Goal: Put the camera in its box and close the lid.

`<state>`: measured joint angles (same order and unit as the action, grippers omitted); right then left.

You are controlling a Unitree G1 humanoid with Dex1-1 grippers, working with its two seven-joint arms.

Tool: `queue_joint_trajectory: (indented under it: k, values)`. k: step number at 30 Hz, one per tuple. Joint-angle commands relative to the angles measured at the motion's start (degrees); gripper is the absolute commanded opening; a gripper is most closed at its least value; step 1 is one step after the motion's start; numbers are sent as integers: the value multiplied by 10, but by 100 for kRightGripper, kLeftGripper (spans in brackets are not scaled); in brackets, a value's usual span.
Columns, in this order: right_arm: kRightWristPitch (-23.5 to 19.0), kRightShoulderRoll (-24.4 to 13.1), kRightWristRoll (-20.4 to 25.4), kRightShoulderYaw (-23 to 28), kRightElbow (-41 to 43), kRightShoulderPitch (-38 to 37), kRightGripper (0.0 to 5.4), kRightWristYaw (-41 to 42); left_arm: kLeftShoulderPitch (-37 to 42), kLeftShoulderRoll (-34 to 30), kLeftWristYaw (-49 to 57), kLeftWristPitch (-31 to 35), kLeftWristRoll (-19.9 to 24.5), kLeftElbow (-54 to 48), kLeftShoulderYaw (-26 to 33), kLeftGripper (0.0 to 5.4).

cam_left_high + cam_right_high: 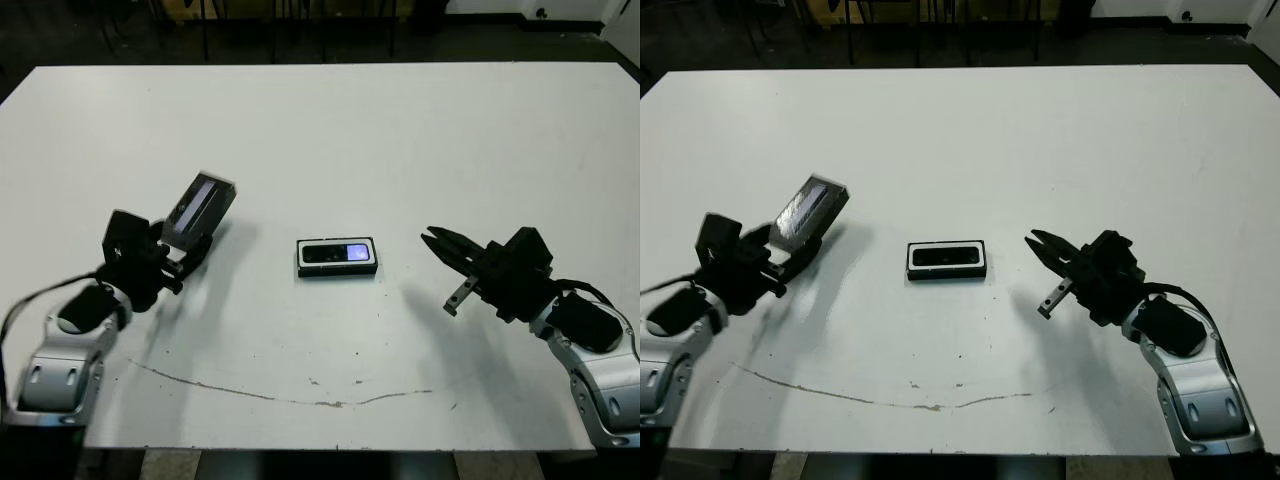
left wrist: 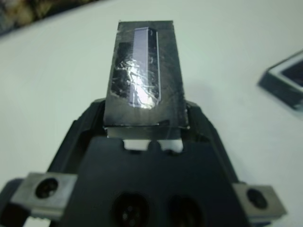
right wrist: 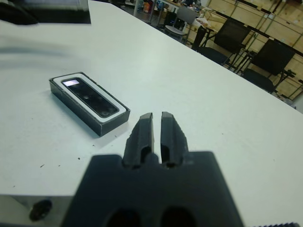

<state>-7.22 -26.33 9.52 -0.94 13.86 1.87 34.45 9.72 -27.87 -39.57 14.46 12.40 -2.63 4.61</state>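
The box (image 1: 337,271), a shallow black tray with white lining, lies flat at the table's middle. The camera (image 1: 335,252) rests inside it, its bluish-white window facing up. To the left, my left gripper (image 1: 188,250) is shut on the lid (image 1: 198,210), a black shell with a lavender-grey picture on its top. It holds the lid tilted above the table, well apart from the box. In the left wrist view the lid (image 2: 142,80) stands up between the fingers. My right gripper (image 1: 432,240) hovers to the right of the box, shut and empty. The right wrist view shows its tips (image 3: 156,116) pointing past the box (image 3: 112,124).
A thin dark scuff line (image 1: 290,398) runs along the table near its front edge. Dark chairs (image 3: 236,35) stand beyond the far edge.
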Motion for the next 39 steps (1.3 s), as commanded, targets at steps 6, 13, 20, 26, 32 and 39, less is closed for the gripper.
queue_joint_trajectory:
  k: [6,13,20,26,32,39]
  values:
    - [20,11,18,13,-45,0,0,3,141,-60,-205,0,30,94,-72,271]
    - [46,10,13,14,-80,8,0,4,276,-56,-342,27,-9,239,-175,271]
    - [43,10,11,15,-90,10,0,2,330,-2,-395,-5,-15,351,-193,271]
    - [39,6,6,14,-90,12,0,1,351,31,-395,-43,-26,424,-187,271]
    - [34,8,16,18,-94,13,0,5,370,58,-401,-74,-37,497,-181,271]
    - [18,6,16,20,-82,12,0,3,382,73,-409,-103,-57,538,-182,271]
